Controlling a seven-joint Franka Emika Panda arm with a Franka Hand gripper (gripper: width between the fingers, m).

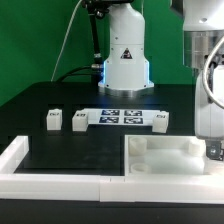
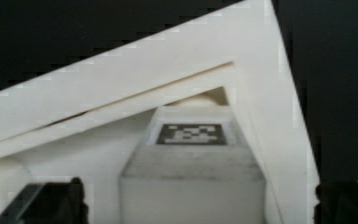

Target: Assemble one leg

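step: seating 1 leg [image 2: 194,150] in the corner socket of the white panel [image 1: 160,158] | end effector [image 2: 194,195]: fingers apart, straddling the leg without touching it | 3 spare legs [image 1: 54,120] waiting on the desk [image 1: 60,100], beside the marker board [image 1: 122,117]

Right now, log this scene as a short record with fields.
legs: three, loose on the table, in line with the marker board
panel: lying flat at the exterior view's right
claw: open, low over a corner of the panel
between fingers: tagged white part, not gripped; cannot tell if it is a leg
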